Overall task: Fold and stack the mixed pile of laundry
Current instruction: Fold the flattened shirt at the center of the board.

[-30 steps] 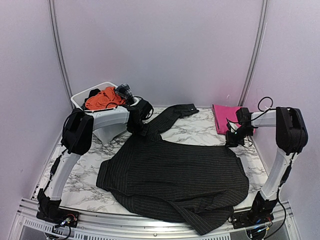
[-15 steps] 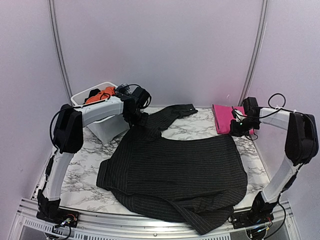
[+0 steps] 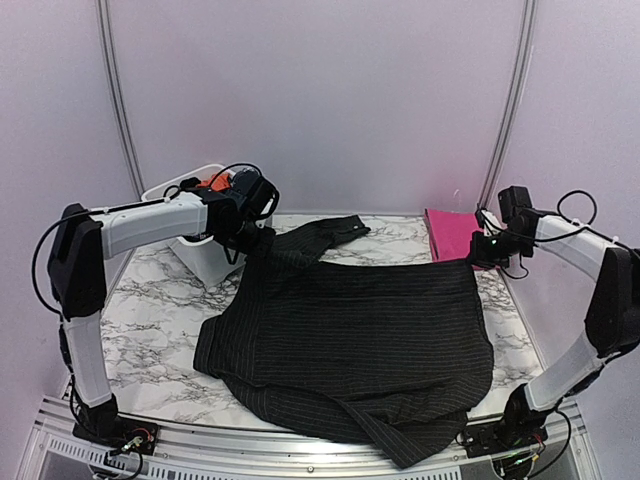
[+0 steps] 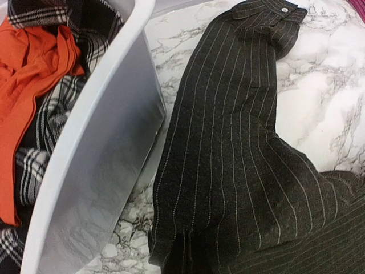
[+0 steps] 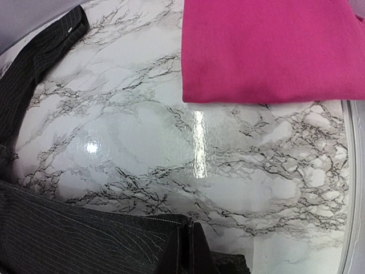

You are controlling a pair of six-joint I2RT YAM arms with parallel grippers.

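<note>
Shirt (image 3: 350, 340) lies spread across the table (image 3: 150, 340), back edge held up off it and drawn in a straight line between the two arms. Probably being tensioned smooth before the first fold.

Left gripper (image 3: 260, 243) is at the shirt's far-left corner, just beside the tub (image 3: 165, 193). Right gripper (image 3: 484, 257) is at the far-right corner. Both grippers are shut. Cloth peaks at the bottom of the right wrist view, which suggests a pinch.

Pink cloth (image 3: 448, 235) is already folded far right — likely the stack base. Orange garment (image 4: 28, 74) and plaid (image 4: 34, 165) wait in the tub.
</note>
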